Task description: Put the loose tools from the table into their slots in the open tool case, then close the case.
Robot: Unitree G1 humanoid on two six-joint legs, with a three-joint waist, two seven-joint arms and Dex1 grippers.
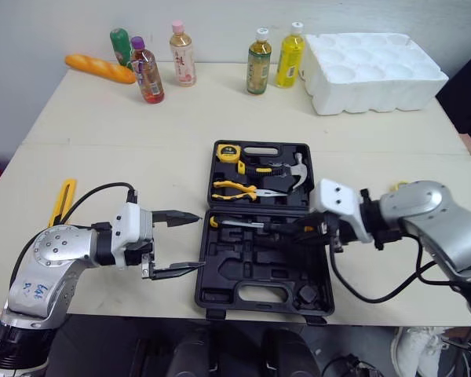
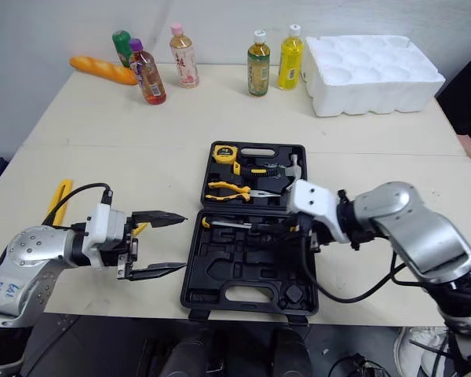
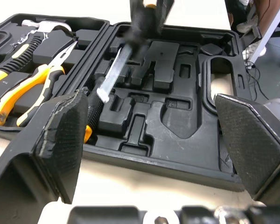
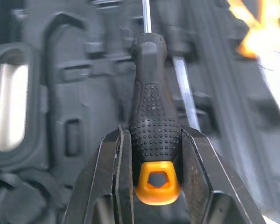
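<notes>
The black tool case lies open at the table's front middle. Its far half holds a tape measure, a hammer and yellow-handled pliers. My right gripper hovers over the case's near half, shut on the black, orange-capped handle of a screwdriver, whose shaft points towards the case's left side. A second screwdriver lies in the case along the hinge. My left gripper stands open just left of the case, with nothing between its fingers. A loose yellow tool lies at the table's left edge.
Several bottles and a bread loaf stand along the back edge. A white foam tray sits at the back right. A black cable loops from my left arm over the table near the yellow tool.
</notes>
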